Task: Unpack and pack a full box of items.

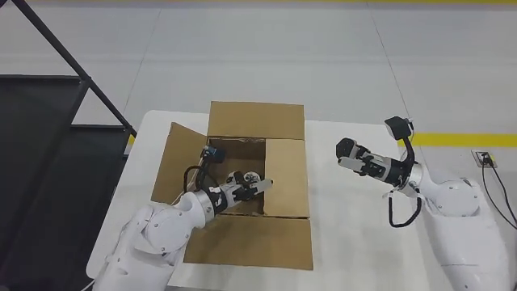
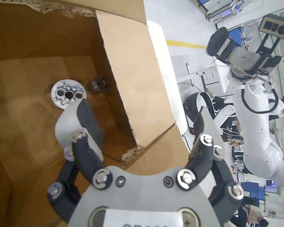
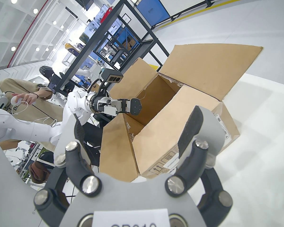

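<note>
An open cardboard box (image 1: 257, 120) stands mid-table with its flaps spread out. On its floor lie a flat metal disc with holes (image 2: 67, 93) and a small dark metal sleeve (image 2: 97, 85) beside it. My left gripper (image 1: 260, 183) is held open over the box mouth, above and short of the disc, with nothing between its fingers (image 2: 85, 119). My right gripper (image 1: 343, 152) is held open over the table to the right of the box, apart from it. Its wrist view shows the box (image 3: 161, 142) past its own fingers (image 3: 198, 124) and the left gripper (image 3: 132, 106) at the box mouth.
The white table (image 1: 355, 234) has bare surface to the right of the box, under the right arm. A black metal rack (image 1: 48, 129) stands off the table's left side. The box's inner wall (image 2: 123, 60) rises close to the left gripper.
</note>
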Robot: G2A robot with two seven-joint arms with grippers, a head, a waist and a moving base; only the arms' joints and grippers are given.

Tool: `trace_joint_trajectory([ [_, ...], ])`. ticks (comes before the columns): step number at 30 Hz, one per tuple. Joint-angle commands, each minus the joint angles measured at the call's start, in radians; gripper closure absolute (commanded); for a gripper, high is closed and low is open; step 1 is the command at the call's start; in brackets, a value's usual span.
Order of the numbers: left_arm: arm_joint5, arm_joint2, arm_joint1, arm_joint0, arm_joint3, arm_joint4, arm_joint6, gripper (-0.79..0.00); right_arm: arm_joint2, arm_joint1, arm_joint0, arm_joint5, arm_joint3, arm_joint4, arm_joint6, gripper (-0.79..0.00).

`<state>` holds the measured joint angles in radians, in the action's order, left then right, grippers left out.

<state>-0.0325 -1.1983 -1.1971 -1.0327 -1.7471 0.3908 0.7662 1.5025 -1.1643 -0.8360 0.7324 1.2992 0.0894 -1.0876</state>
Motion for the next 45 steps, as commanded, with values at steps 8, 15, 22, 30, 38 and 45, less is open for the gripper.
trace_joint_trajectory([
  [8,0.058,0.087,-0.031,0.156,0.28,-0.267,0.081,-0.785,-0.013,0.016,-0.01,-0.012,0.048,0.087,-0.012,-0.785],
  [15,0.09,0.186,-0.069,0.278,0.448,-0.344,0.06,-0.785,0.014,0.048,-0.022,0.001,0.012,0.14,0.001,-0.785],
  [22,0.134,0.257,-0.101,0.352,0.515,-0.373,0.025,-0.785,0.021,0.077,-0.036,0.023,-0.01,0.183,0.023,-0.785],
  [30,0.15,0.22,-0.087,0.291,0.361,-0.295,-0.047,-0.785,-0.004,0.101,-0.03,0.043,-0.026,0.212,0.043,-0.785],
  [38,0.144,0.205,-0.087,0.266,0.224,-0.283,-0.106,-0.785,0.008,0.12,-0.015,0.103,-0.072,0.266,0.103,-0.785],
  [45,0.119,0.34,-0.131,0.359,0.289,-0.272,-0.143,-0.785,0.074,0.14,-0.058,0.152,-0.095,0.334,0.152,-0.785],
])
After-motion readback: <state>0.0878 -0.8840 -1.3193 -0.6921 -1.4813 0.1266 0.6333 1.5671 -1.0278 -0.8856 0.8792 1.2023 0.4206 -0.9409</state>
